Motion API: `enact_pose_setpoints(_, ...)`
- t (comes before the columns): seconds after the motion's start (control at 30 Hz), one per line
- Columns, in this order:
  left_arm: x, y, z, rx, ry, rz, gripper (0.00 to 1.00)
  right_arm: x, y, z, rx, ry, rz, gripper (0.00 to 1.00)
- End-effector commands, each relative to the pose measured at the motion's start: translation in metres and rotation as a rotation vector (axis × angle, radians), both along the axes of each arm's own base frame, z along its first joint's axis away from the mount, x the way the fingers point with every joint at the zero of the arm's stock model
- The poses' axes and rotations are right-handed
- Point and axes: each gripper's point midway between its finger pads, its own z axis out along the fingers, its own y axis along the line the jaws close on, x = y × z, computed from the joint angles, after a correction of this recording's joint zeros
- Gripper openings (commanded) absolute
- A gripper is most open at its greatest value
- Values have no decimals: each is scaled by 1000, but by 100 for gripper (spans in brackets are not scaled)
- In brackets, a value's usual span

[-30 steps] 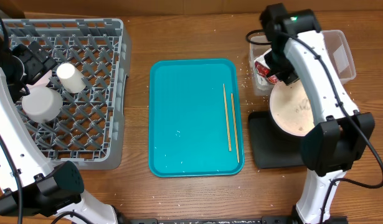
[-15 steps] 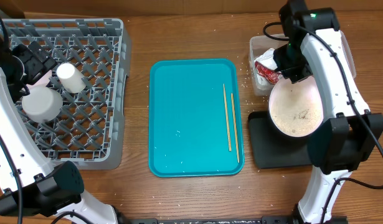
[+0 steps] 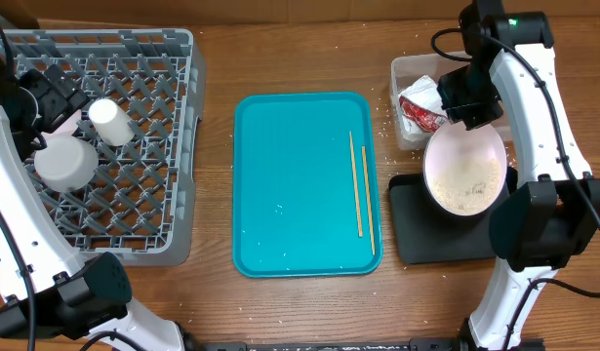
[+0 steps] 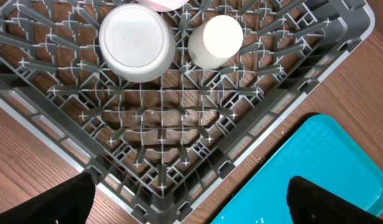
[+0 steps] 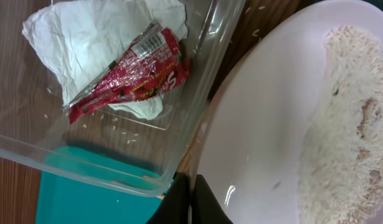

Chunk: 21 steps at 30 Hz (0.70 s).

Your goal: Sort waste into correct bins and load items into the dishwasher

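My right gripper point(image 3: 467, 115) is shut on the rim of a pale pink bowl point(image 3: 463, 173) holding rice, above the black bin point(image 3: 417, 234). In the right wrist view the fingers point(image 5: 191, 196) pinch the bowl's edge point(image 5: 272, 124). A clear bin point(image 3: 409, 73) beside it holds a white napkin and a red wrapper point(image 5: 132, 78). Two chopsticks point(image 3: 358, 190) lie on the teal tray point(image 3: 290, 185). The grey dish rack point(image 3: 134, 146) holds a white cup point(image 3: 111, 121) and a white bowl point(image 3: 63, 161). My left gripper point(image 4: 188, 208) hangs open over the rack's corner.
Rice grains are scattered on the wooden table around the clear bin. The rack stands at the left, the tray in the middle, the bins at the right. The left arm's base point(image 3: 85, 292) is at the front left.
My right gripper has barely moved, still holding the bowl over the black bin; the rice has slid toward the bowl's lower side. The left arm has not moved.
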Motion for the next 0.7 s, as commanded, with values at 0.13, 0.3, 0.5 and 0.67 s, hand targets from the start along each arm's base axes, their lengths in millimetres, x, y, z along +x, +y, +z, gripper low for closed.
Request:
enact_pose_setpoints(0.13, 0, -1, -1, -9, 1, 18, 100, -8, 3, 19, 30, -20, 15, 3)
enact_pose_setpoints(0.3, 0, -1, -1, -9, 1, 18, 100, -11, 12, 19, 80, -7, 19, 3)
enact_pose_setpoints(0.5, 0, -1, -1, -9, 1, 18, 100, -20, 12, 19, 104, 29, 9, 3)
enact_pose_setpoints(0.67, 0, -1, -1, -9, 1, 18, 100, -21, 13, 20, 178, 28, 50, 3)
